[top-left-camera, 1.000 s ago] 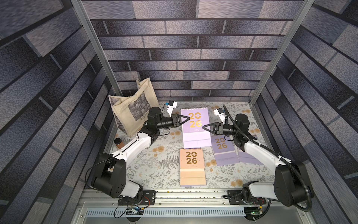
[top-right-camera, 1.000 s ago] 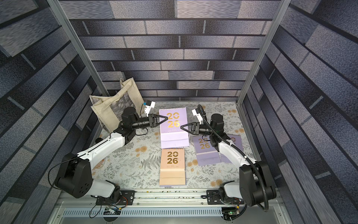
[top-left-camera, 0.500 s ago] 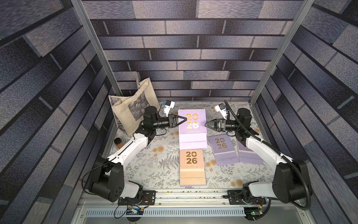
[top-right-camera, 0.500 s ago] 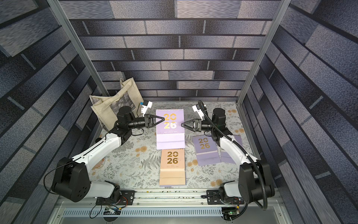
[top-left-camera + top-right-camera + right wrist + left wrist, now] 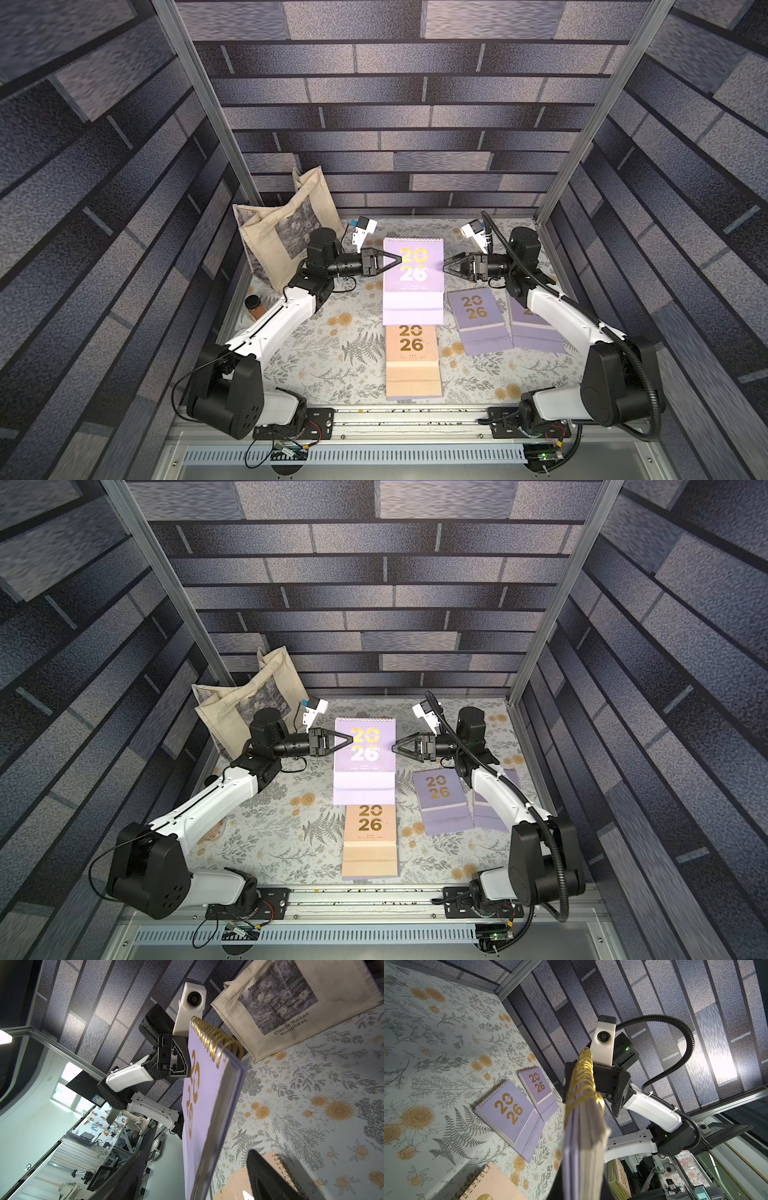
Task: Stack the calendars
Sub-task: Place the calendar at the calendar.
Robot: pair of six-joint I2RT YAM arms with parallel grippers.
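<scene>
Left claw (image 5: 398,260) tight on lifted lavender calendar (image 5: 415,286); right claw (image 5: 446,266), earlier on it, now spread wide.

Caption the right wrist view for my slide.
Left claw grips a raised lavender calendar by its side edge, tote bag behind.

Gold-spiralled calendar (image 5: 583,1136) edge-on up close; 2 lavender calendars (image 5: 506,1109) flat on floral table (image 5: 436,1043).
</scene>
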